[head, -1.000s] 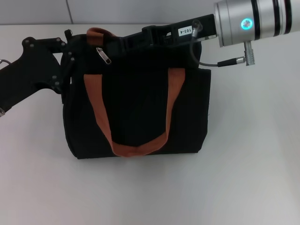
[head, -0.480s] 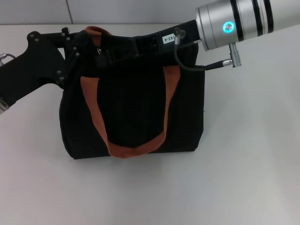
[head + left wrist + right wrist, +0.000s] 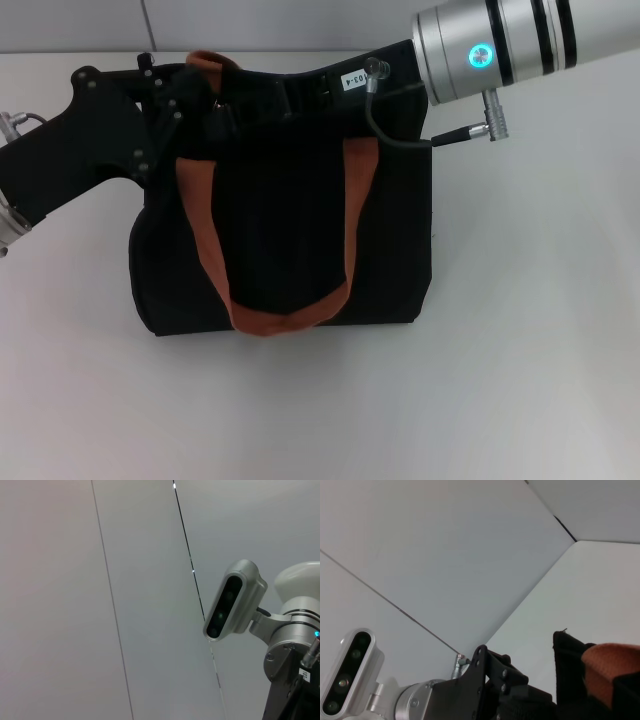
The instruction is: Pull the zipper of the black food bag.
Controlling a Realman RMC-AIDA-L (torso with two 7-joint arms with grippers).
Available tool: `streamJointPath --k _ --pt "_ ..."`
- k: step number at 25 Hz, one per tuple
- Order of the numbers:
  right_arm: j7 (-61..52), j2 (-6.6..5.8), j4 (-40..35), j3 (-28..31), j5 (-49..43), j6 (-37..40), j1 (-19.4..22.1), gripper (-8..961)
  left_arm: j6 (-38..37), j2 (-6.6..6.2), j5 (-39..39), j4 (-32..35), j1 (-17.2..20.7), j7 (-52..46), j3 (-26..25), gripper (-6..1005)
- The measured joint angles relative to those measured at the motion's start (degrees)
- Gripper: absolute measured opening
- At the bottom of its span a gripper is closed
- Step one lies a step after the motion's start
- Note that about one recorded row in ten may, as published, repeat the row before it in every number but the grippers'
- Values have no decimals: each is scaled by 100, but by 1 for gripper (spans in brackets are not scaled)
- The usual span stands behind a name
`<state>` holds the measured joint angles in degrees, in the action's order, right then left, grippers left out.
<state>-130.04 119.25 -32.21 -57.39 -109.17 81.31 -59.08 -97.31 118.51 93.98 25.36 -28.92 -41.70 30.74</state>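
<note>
Head view: black food bag (image 3: 285, 230) stands upright, centre frame, on the white table (image 3: 530, 350), its orange handle (image 3: 275, 310) hanging down the front. Left gripper (image 3: 205, 100) is at the bag's upper-left corner, right gripper (image 3: 265, 100) reaches in along the top edge from upper right. Both are black against black cloth; I cannot tell how either one's fingers stand. The zipper isn't visible now, presumably hidden under the two grippers at upper left.

My judgement: left should brace the corner while right draws the pull straight along the zip line, keeping the bag from tipping. The handle and the right arm's cable (image 3: 385, 125) lie close and could snag.

Left wrist view: only wall and the right arm's camera (image 3: 232, 600).

Right wrist view: the bag's corner and handle at lower right, left arm at lower left.
</note>
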Motion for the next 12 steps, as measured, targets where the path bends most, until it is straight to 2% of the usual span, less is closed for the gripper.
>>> streamJointPath --k 2,12 --pt "4 5 -7 -11 -3 -11 -26 262 -2 1 -2 -4 -37 -17 1 48" --pt "235 11 -109 -70 36 -27 117 261 -27 3 -24 -5 13 -15 -29 51"
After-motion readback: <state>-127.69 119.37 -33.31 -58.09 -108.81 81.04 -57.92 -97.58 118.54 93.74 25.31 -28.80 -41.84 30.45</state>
